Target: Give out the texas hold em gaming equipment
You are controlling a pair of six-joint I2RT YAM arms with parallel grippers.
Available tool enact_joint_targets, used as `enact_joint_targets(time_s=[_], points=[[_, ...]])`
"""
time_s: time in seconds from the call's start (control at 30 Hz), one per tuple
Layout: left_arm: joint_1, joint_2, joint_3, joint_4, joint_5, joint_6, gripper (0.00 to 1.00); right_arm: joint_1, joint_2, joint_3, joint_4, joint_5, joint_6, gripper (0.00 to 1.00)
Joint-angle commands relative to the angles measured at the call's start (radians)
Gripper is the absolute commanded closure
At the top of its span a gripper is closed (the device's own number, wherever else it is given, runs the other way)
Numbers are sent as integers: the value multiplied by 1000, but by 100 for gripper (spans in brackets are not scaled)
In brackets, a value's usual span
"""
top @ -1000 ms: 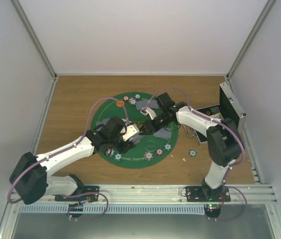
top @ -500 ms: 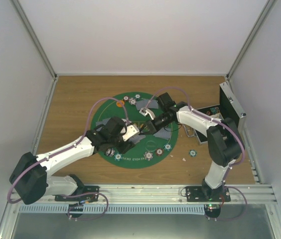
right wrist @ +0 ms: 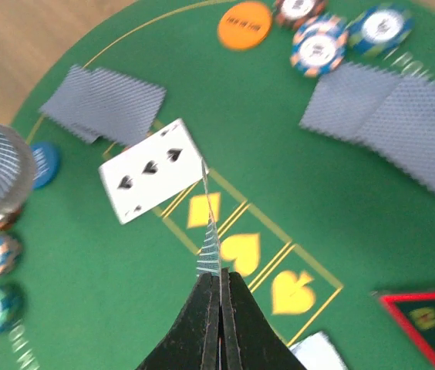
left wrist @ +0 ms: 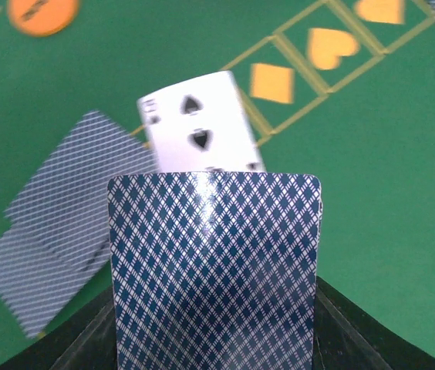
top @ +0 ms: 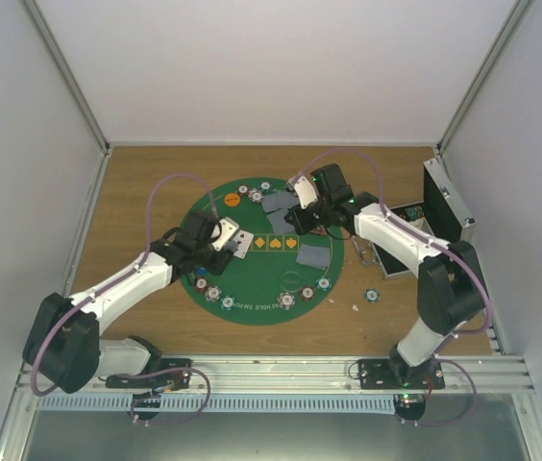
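My left gripper (left wrist: 214, 327) is shut on a deck of blue-backed playing cards (left wrist: 214, 262) and hovers over the left half of the green mat (top: 252, 288). Just beyond the deck a face-up spade card (left wrist: 198, 123) lies on the felt beside face-down cards (left wrist: 63, 247). My right gripper (right wrist: 220, 285) is shut on a single card (right wrist: 211, 231), seen edge-on above the yellow suit boxes. Poker chips (right wrist: 319, 46), an orange disc (right wrist: 244, 25), a blue disc (right wrist: 44, 163) and the dark triangular marker (right wrist: 433, 316) ring the mat. From above, the left gripper (top: 240, 243) and right gripper (top: 295, 219) stand apart.
The open silver case (top: 439, 206) stands at the table's right edge, close behind the right arm. One loose chip (top: 371, 295) lies on the wood off the mat's right rim. More face-down cards (right wrist: 395, 116) lie at the mat's far side.
The two grippers met at the mat's middle; the right one shut on a card there and pulled away toward the far side. The left arm drew back to the left with the deck.
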State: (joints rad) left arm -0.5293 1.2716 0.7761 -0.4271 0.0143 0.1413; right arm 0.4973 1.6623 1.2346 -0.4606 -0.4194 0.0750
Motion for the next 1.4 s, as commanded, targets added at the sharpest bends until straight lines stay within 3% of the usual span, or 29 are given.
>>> enact_joint_targets(time_s=[0.0,0.17,0.47,0.8,1.13,1.23,1.37], points=[[74,11,35,30,-58,-43,45,86,49,66,140,349,-67,99],[115,-20,27,25,-75,-76,45,178,196,173,149,642,-163,99],[153,-62,21,20,-101,-105,45,297,360,265,162,795,-332,99],[167,-76,16,23,-93,-107,45,392,438,278,101,766,-399,99],[169,-79,10,28,-92,-108,45,416,458,315,-4,582,-361,99],[168,-77,10,27,-92,-108,45,417,457,324,-13,550,-343,89],[168,-80,9,28,-90,-106,45,417,434,323,-15,506,-322,64]])
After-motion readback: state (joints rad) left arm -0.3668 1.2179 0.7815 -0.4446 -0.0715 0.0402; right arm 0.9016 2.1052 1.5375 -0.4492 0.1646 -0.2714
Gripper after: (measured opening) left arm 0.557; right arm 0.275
